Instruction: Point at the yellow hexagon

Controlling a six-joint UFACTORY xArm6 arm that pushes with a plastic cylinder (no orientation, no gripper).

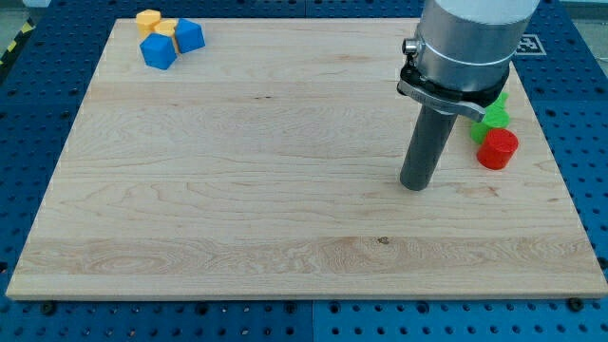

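Note:
The yellow hexagon (147,20) lies at the board's top left corner. It touches a second yellow block (167,28) and is close to two blue blocks, one (159,51) below it and one (190,35) to its right. My tip (414,184) rests on the board at the view's right of centre, far to the right of and below that cluster. Close to the right of my tip lie a red block (497,148) and a green block (494,116), partly hidden by the arm.
The wooden board (237,190) lies on a blue perforated table. The arm's grey body (470,43) covers the board's top right area.

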